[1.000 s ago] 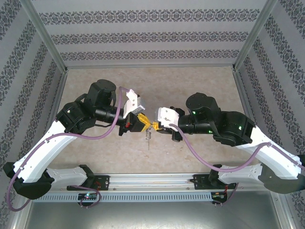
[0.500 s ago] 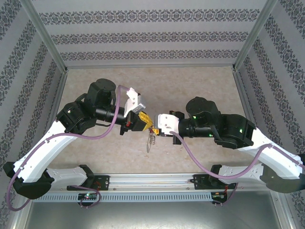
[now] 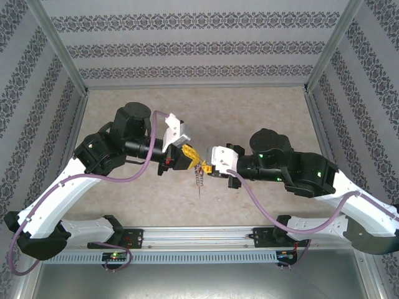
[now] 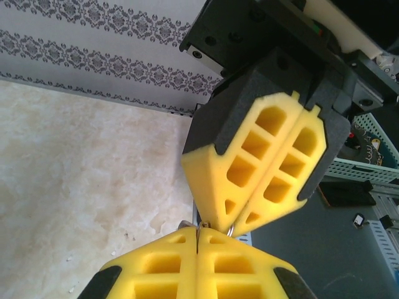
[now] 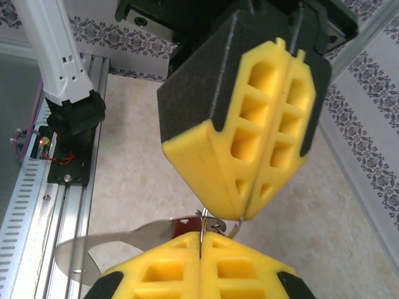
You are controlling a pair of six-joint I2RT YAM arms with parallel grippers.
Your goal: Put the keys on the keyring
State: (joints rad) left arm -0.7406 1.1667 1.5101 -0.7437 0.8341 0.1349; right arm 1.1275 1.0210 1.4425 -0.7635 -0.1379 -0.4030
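— Beige mottled table [image 3: 249,112], patterned wallpaper [image 3: 199,50] on three sides. Where are the grippers?

— Above the table's middle, tip to tip. From overhead the left gripper [image 3: 195,161] comes in from 9 o'clock and the right gripper [image 3: 208,167] from 3 o'clock. The left is closed tight, the right nearly so, with a very small gap.

— Holding what?

— Hard to say. In each wrist view a sliver of metal sits in that camera's own seam. A thin wire ring [image 5: 235,228] curves between the two tips. Which gripper actually bears the load I cannot tell, because the contact point is tiny and half covered.

— And the keyring?

— The keyring [image 3: 199,182] dangles toward 6 o'clock from the meeting point. In the right wrist view it is a flat grey strip running off toward 8 o'clock. Its far end is blurred, and its upper end is hidden behind the right gripper.

— The keys?

— A speck of red, the keys [image 5: 186,221], sits at 11 o'clock of the right gripper's tips, against the strip. The blade is hidden.
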